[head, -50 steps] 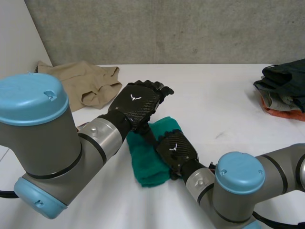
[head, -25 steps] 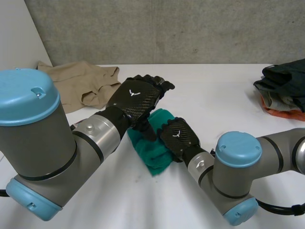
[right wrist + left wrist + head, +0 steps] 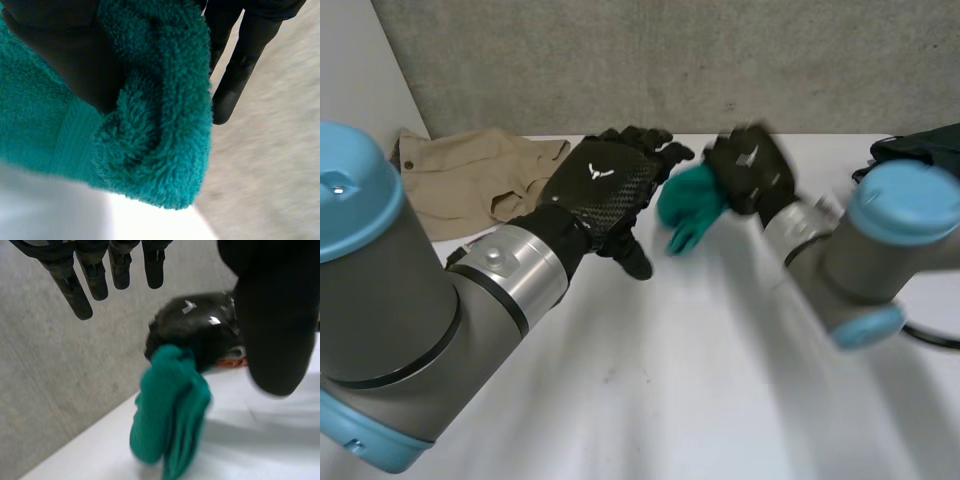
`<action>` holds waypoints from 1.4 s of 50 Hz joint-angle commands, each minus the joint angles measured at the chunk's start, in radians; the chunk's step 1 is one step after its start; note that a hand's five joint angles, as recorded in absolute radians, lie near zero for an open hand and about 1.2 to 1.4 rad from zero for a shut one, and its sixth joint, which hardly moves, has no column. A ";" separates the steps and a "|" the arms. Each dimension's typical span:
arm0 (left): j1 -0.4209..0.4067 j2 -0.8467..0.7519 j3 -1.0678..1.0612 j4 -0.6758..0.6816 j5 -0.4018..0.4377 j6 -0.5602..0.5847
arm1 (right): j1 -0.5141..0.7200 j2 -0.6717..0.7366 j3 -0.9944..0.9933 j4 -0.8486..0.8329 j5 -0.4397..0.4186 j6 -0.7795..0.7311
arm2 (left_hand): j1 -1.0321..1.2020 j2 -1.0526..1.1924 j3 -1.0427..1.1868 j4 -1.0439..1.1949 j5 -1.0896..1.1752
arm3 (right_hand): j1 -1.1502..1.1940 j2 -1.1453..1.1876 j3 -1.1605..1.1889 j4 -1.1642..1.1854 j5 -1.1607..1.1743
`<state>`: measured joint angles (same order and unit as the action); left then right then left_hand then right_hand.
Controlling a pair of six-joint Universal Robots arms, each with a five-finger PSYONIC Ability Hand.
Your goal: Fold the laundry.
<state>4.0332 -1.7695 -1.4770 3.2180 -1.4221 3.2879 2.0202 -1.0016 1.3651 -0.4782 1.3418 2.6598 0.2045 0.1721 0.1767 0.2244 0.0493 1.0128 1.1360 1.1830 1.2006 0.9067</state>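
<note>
Head view: the right hand (image 3: 752,165) holds a bunched green towel (image 3: 688,205) clear of the white worktop (image 3: 720,380), near its far edge; the left hand (image 3: 605,190) hovers just beside it, fingers straight, grasping nothing. Left wrist view: the towel (image 3: 170,425) hangs long axis downward, just beyond the left fingertips (image 3: 80,300) — the pile at the right is probably where the right hand should take it next. Right wrist view: thumb and fingers (image 3: 240,65) clamp the towel (image 3: 150,125) at a thick folded edge.
</note>
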 commanded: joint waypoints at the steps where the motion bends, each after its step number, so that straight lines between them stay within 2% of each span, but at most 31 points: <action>1: -0.022 0.054 -0.022 0.034 0.064 -0.002 | -0.173 -0.035 -0.184 -0.039 -0.104 0.060 | -0.003 0.030 0.025 -0.023 -0.022 | 0.383 0.260 0.213 0.196 0.315; 5: -0.025 0.085 -0.042 0.048 0.123 -0.007 | -0.313 -0.022 -0.291 -0.053 -0.118 0.161 | -0.003 0.030 0.025 -0.023 -0.022 | 0.383 0.260 0.213 0.196 0.315; 7: -0.023 0.093 -0.049 0.052 0.135 -0.007 | -0.406 0.000 -0.343 -0.054 -0.122 0.230 | 0.000 0.033 0.028 -0.020 -0.019 | 0.383 0.260 0.213 0.196 0.315; 13: -0.025 0.097 -0.065 0.062 0.141 -0.008 | -0.552 0.106 -0.446 -0.112 -0.153 0.353 | 0.006 0.038 0.034 -0.014 -0.013 | 0.383 0.260 0.213 0.196 0.315; 22: -0.034 0.082 -0.071 0.069 0.143 -0.007 | -0.748 0.371 -0.508 -0.171 -0.377 0.387 | 0.012 0.044 0.040 -0.008 -0.007 | 0.383 0.260 0.213 0.196 0.315; 30: -0.034 0.067 -0.074 0.074 0.143 -0.007 | -0.845 0.518 -0.494 -0.232 -0.429 0.375 | 0.015 0.047 0.043 -0.005 -0.004 | 0.383 0.260 0.213 0.196 0.315; 34: -0.034 0.059 -0.074 0.074 0.143 -0.007 | -0.850 0.531 -0.471 -0.244 -0.435 0.358 | 0.015 0.047 0.043 -0.005 -0.004 | 0.383 0.260 0.213 0.196 0.315; 39: -0.034 0.051 -0.072 0.075 0.143 -0.007 | -0.848 0.480 -0.408 -0.267 -0.437 0.353 | 0.015 0.047 0.043 -0.005 -0.004 | 0.383 0.260 0.213 0.196 0.315; 40: -0.034 0.051 -0.072 0.075 0.144 -0.007 | -0.847 0.460 -0.396 -0.273 -0.435 0.353 | 0.015 0.047 0.043 -0.005 -0.004 | 0.167 0.043 -0.004 -0.021 0.098; 41: -0.034 0.051 -0.072 0.075 0.143 -0.007 | -0.844 0.419 -0.370 -0.281 -0.426 0.355 | 0.015 0.047 0.043 -0.005 -0.004 | -0.225 -0.348 -0.395 -0.413 -0.294; 44: -0.034 0.053 -0.072 0.075 0.143 -0.007 | -0.844 0.364 -0.328 -0.284 -0.418 0.356 | 0.015 0.047 0.043 -0.005 -0.004 | -0.493 -0.616 -0.663 -0.680 -0.561; 45: -0.034 0.053 -0.072 0.075 0.143 -0.007 | -0.844 0.333 -0.302 -0.284 -0.417 0.356 | 0.015 0.047 0.043 -0.005 -0.004 | -0.653 -0.776 -0.823 -0.841 -0.722; 48: -0.033 0.053 -0.072 0.075 0.143 -0.007 | -0.844 0.279 -0.264 -0.274 -0.412 0.358 | 0.015 0.047 0.043 -0.005 -0.004 | -0.838 -0.961 -1.008 -1.026 -0.907; 55: -0.031 0.064 -0.080 0.075 0.144 -0.007 | -0.847 0.109 -0.143 -0.183 -0.385 0.358 | 0.015 0.047 0.043 -0.005 -0.004 | -0.838 -0.961 -1.008 -1.026 -0.907; 60: -0.033 0.068 -0.081 0.075 0.144 -0.007 | -0.859 0.032 -0.115 -0.015 -0.270 0.339 | 0.015 0.047 0.043 -0.005 -0.004 | -0.838 -0.961 -1.008 -1.026 -0.907; 61: -0.033 0.070 -0.081 0.075 0.144 -0.007 | -0.883 0.012 -0.124 0.065 -0.198 0.313 | 0.012 0.044 0.040 -0.008 -0.007 | -0.838 -0.961 -1.008 -1.026 -0.907; 64: -0.033 0.071 -0.078 0.075 0.144 -0.008 | -0.948 -0.006 -0.153 0.203 -0.075 0.228 | 0.012 0.044 0.040 -0.008 -0.007 | -0.838 -0.961 -1.008 -1.026 -0.907; 66: -0.033 0.076 -0.075 0.074 0.143 -0.010 | -1.008 -0.020 -0.202 0.317 0.054 0.093 | 0.012 0.044 0.040 -0.008 -0.007 | -0.838 -0.961 -1.008 -1.026 -0.907; 68: -0.034 0.090 -0.075 0.075 0.144 -0.017 | -1.022 -0.026 -0.233 0.349 0.127 0.017 | 0.012 0.044 0.040 -0.008 -0.007 | -0.838 -0.961 -1.008 -1.026 -0.907; 69: -0.034 0.094 -0.075 0.075 0.144 -0.022 | -1.026 -0.043 -0.263 0.340 0.195 -0.050 | 0.012 0.044 0.040 -0.008 -0.007 | -0.838 -0.961 -1.008 -1.026 -0.907; 70: -0.034 0.100 -0.074 0.075 0.144 -0.027 | -1.025 -0.046 -0.271 0.328 0.216 -0.067 | 0.012 0.044 0.040 -0.008 -0.007 | -0.838 -0.961 -1.008 -1.026 -0.907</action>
<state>4.0006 -1.6946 -1.5561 3.2931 -1.2781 3.2784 1.0670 -1.0115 1.2020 -0.2734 1.2832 2.8502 0.2045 0.1721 0.1768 0.2230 0.0492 0.2390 0.2218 0.2179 0.2189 0.0450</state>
